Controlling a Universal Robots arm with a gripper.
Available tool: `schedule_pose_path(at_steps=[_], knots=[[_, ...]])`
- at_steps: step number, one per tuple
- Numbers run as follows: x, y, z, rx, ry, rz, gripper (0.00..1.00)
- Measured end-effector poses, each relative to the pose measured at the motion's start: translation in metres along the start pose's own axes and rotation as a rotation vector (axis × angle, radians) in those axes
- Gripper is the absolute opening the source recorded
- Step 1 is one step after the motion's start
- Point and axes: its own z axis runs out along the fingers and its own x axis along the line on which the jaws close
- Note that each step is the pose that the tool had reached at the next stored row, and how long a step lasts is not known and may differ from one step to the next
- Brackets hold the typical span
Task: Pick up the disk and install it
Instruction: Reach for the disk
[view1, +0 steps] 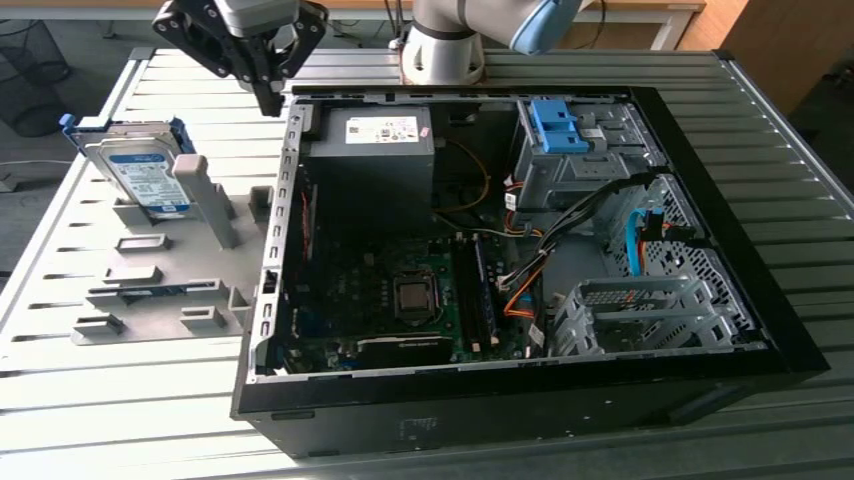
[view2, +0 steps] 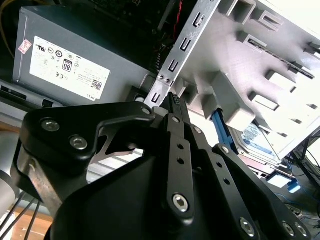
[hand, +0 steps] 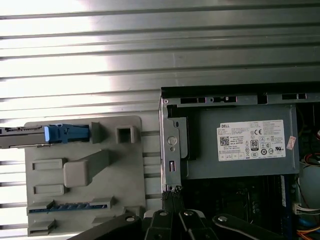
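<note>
Disk (view1: 144, 180) stands on edge in the grey rack (view1: 171, 296) at the exterior view's left, beside the open computer case (view1: 534, 400). The gripper (view1: 272, 98) hangs over the case's corner, fingers closed together, holding nothing.

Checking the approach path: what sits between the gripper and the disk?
In the exterior view, bare table slats lie between the gripper and the disk; a gray post stands just beside the disk on that side.
</note>
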Motion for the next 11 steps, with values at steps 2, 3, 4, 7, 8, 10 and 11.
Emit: schedule_pose_path(at_steps=[2,3,4,7,8,10,11], knots=[[0.0004,0.0000,0.0000,0.0000,0.0000,0.000,0.11],[0.0004,0.0000,0.0000,0.0000,0.0000,0.000,0.11],[0.0005,-0.0001,-0.0001,0.0001,0.0000,0.000,0.11],[0.0018,-0.0002,-0.0001,0.0001,0.0000,0.000,0.11],[0.0023,-0.0002,-0.0001,0.0001,0.0001,0.000,0.11],[0.0034,-0.0003,-0.0001,0.0000,0.0000,0.000,0.11],[0.0039,-0.0003,-0.0001,0.0000,0.0000,0.000,0.11]])
